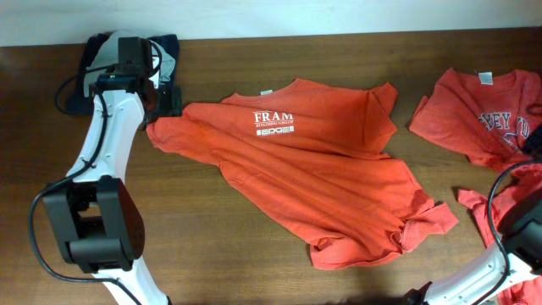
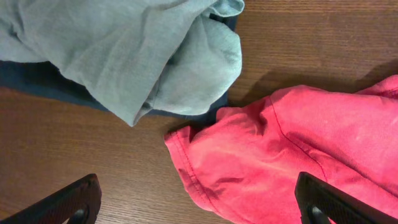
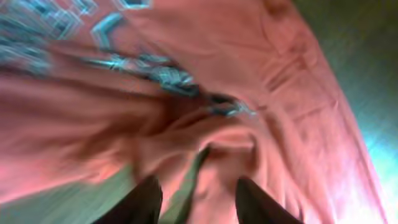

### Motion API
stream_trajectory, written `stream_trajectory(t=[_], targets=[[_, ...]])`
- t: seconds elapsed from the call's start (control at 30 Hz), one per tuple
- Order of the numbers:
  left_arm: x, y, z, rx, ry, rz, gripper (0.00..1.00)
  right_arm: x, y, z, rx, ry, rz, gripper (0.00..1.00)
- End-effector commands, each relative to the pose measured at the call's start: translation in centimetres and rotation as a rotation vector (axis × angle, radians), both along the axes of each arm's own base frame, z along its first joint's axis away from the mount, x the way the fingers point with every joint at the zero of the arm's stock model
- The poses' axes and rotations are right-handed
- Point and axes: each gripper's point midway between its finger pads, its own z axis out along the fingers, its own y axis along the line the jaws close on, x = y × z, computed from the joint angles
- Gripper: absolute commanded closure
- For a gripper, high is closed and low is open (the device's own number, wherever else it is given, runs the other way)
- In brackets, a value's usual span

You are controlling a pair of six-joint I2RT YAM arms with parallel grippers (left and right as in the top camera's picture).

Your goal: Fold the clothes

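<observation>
Left gripper (image 2: 196, 198) is spread wide open right at the sleeve of the orange-red cotton T-shirt (image 1: 326, 174) with white chest print. Right gripper (image 3: 200, 200) looks parted over another crumpled red printed shirt (image 3: 292, 87), though it's blurry.

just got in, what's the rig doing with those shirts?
Nothing looks folded yet. One orange-red T-shirt lies crumpled in the middle. The left gripper hovers open at its sleeve, beside a pile of grey and navy clothes. The right gripper, jaws apart, is over the red shirts at the right edge; its view is blurred.

Robot lab bench — cabled arm (image 1: 102, 144) on wooden table (image 1: 254, 263), pale wall (image 1: 339, 13).
</observation>
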Motion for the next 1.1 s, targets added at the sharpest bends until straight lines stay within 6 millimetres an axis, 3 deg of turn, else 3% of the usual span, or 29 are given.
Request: stream_trajectory(t=[0.0,0.13,0.2,0.3,0.4,0.53,0.6,0.7,0.77,1.07], targets=[[0.3,0.4,0.8,0.002,-0.021,0.006,0.01,1.5,4.1,2.1,0.202,-0.100,0.050,0.55],[0.3,0.4,0.8,0.002,-0.021,0.006,0.01,5.2,10.2,3.0,0.410,-0.255,0.294,0.55],[0.3,0.4,0.8,0.002,-0.021,0.006,0.01,6.9,12.0,2.7,0.371,-0.233,0.378,0.56],[0.3,0.4,0.8,0.001,-0.021,0.006,0.01,10.1,14.0,1.7,0.276,-0.215,0.521,0.67],[0.3,0.4,0.8,0.002,-0.021,0.006,0.01,13.1,15.8,-0.3,0.195,-0.185,0.615,0.75],[0.3,0.4,0.8,0.002,-0.021,0.006,0.01,15.7,17.9,-3.3,0.181,-0.177,0.677,0.77],[0.3,0.4,0.8,0.002,-0.021,0.006,0.01,16.6,18.8,-6.4,0.187,-0.150,0.714,0.82],[0.3,0.4,0.8,0.002,-0.021,0.006,0.01,16.8,18.0,-9.0,0.160,-0.107,0.700,0.87],[0.3,0.4,0.8,0.002,-0.021,0.006,0.01,16.3,16.1,-10.3,0.106,-0.056,0.669,0.87],[0.3,0.4,0.8,0.002,-0.021,0.006,0.01,14.5,5.7,-10.2,-0.042,-0.080,0.461,0.87]])
